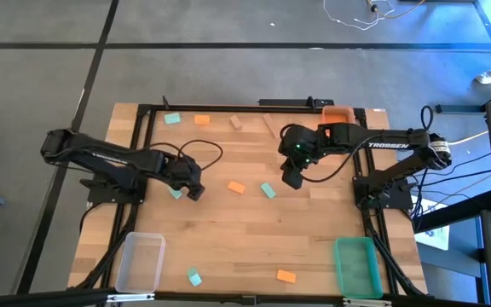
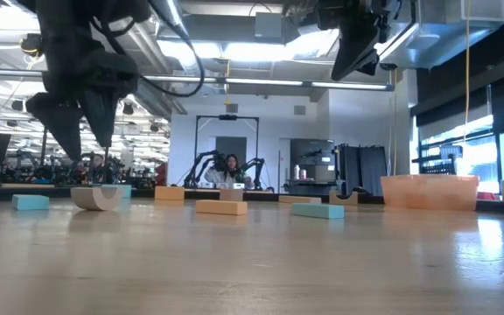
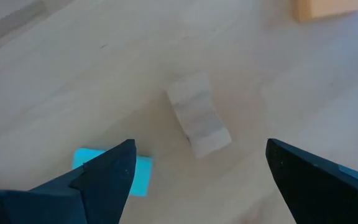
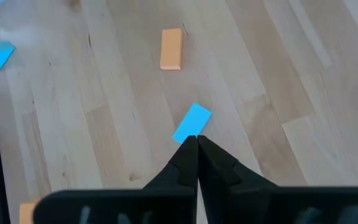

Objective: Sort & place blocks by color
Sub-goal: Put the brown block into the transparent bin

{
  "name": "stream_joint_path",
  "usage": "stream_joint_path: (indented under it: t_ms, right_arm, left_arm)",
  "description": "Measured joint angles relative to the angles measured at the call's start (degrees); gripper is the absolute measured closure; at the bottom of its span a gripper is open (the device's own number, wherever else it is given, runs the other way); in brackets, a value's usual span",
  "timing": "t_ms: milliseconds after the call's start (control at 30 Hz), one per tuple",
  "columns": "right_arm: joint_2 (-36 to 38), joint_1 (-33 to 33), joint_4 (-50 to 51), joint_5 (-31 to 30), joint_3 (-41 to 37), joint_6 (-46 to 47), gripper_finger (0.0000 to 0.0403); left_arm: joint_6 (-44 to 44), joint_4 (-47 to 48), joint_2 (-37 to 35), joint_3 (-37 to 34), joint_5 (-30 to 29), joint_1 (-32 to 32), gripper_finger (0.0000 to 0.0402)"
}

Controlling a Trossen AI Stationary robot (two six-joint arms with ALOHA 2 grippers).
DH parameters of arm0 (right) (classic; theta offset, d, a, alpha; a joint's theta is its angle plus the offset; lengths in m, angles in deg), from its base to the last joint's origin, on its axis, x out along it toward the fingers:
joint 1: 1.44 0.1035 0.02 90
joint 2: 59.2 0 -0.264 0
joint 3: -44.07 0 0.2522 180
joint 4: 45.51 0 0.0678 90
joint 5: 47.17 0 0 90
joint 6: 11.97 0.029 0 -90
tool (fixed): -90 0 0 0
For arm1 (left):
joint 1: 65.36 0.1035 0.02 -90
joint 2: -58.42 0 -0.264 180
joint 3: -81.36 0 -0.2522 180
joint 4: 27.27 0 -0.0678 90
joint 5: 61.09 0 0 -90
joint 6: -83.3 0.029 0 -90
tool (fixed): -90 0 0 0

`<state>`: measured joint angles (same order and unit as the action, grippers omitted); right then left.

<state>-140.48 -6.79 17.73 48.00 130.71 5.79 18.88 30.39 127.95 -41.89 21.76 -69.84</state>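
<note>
My left gripper (image 3: 197,168) is open and hovers above the table (image 1: 314,230). A pale arched wood block (image 3: 199,121) rests on its curved back below the open fingers without touching them, with a teal block (image 3: 114,171) beside one finger. In the low view this gripper (image 2: 81,131) hangs over the wood arch (image 2: 99,197). My right gripper (image 4: 196,144) is shut and empty, raised over a teal block (image 4: 192,122); an orange block (image 4: 171,48) lies beyond. From above, the left gripper (image 1: 193,189) is left of centre and the right gripper (image 1: 292,175) is mid-table.
A teal (image 1: 172,118), an orange (image 1: 201,120) and a wood block (image 1: 236,122) lie by the far edge. A teal (image 1: 194,277) and an orange block (image 1: 286,275) lie near the front. Clear bin (image 1: 141,260) near left, green bin (image 1: 355,264) near right, orange bin (image 1: 337,112) far right.
</note>
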Motion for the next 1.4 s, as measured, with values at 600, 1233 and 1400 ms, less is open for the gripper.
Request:
stream_joint_path:
  t_ms: [600, 1233, 1400]
  right_arm:
    - [0.00, 0.00, -1.56, 0.01, 0.00, 0.03, 0.0397]
    - [0.00, 0.00, -2.64, -0.01, 0.00, 0.01, 0.0397]
    - [0.00, -0.01, -3.00, -0.01, 0.00, -0.01, 0.0397]
  left_arm:
    - [-2.91, -10.81, 11.42, 0.02, -2.86, -1.60, 0.0054]
    - [-1.41, -12.23, 22.52, 0.44, -3.87, -1.76, 0.0054]
    - [-2.69, -11.25, 22.65, 0.35, -4.47, -1.74, 0.0071]
